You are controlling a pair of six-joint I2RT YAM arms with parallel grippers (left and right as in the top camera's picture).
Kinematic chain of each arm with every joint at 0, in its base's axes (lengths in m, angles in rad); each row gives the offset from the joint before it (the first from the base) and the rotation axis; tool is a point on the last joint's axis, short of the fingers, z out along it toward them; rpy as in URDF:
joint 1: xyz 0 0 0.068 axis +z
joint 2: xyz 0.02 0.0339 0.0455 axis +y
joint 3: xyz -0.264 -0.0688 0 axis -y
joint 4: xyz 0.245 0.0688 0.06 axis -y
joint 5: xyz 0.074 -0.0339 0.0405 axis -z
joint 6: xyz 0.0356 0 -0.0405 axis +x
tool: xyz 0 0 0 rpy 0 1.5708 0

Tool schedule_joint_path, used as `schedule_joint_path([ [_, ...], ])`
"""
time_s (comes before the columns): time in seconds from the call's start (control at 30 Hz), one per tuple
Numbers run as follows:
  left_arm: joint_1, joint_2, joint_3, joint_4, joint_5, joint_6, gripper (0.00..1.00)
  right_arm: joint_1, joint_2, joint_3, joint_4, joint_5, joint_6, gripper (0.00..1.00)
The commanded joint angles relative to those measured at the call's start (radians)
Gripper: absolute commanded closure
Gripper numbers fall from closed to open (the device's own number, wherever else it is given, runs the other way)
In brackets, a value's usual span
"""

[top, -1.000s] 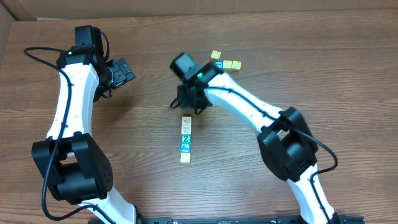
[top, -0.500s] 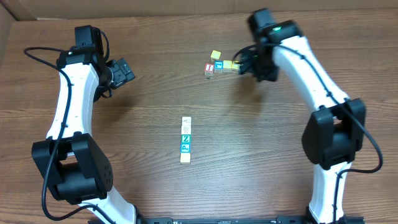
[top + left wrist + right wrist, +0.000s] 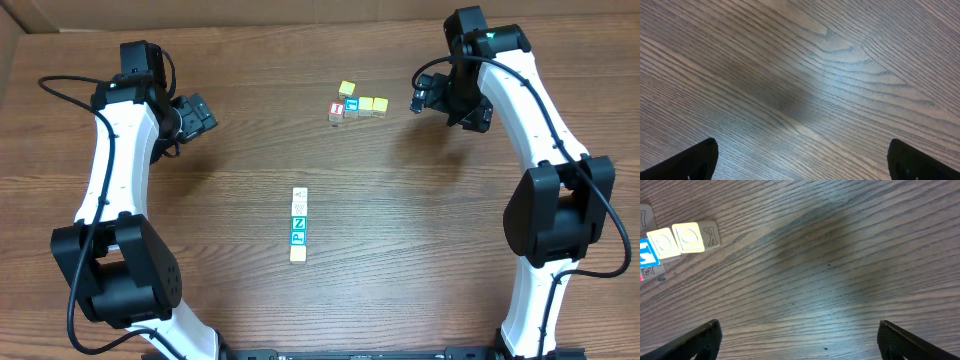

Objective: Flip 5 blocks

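Five blocks lie in a short column at mid-table: two whitish ones (image 3: 300,200) at the top, the green Z block (image 3: 299,223), a teal one (image 3: 298,238) and a pale yellow one (image 3: 298,254) at the near end. My right gripper (image 3: 428,92) hovers open far behind and to the right of them, holding nothing; in the right wrist view its gripper (image 3: 800,342) shows only bare wood between the fingers. My left gripper (image 3: 200,115) stands open at the far left, and the left wrist view's gripper (image 3: 802,165) spans empty tabletop.
A loose cluster sits at the back, just left of my right gripper: a red-faced cube (image 3: 337,110), a blue-faced cube (image 3: 351,106), and three yellowish cubes (image 3: 373,104). Two pale cubes (image 3: 677,240) show at the left edge of the right wrist view.
My right arm has swung from the top of the block column to the back right, past the cluster, and its gripper has opened. The left arm has not moved.
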Motion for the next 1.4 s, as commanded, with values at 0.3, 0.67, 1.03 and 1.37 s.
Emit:
schedule_joint_path([
  [0.3, 0.002, 0.013, 0.005, 0.002, -0.016, 0.0, 0.0, 0.0, -0.038, 0.022, 0.003, 0.002, -0.003, 0.0],
  [0.67, 0.002, 0.013, 0.005, 0.002, -0.016, 0.0, 0.0, 0.0, -0.038, 0.022, 0.003, 0.002, -0.003, 0.0],
  [1.03, 0.002, 0.013, 0.005, 0.002, -0.016, 0.0, 0.0, -0.001, -0.061, 0.021, 0.006, 0.002, -0.003, 0.0],
  [1.37, 0.002, 0.013, 0.005, 0.002, -0.016, 0.0, 0.0, 0.0, -0.254, 0.021, 0.006, 0.002, -0.003, 0.0],
])
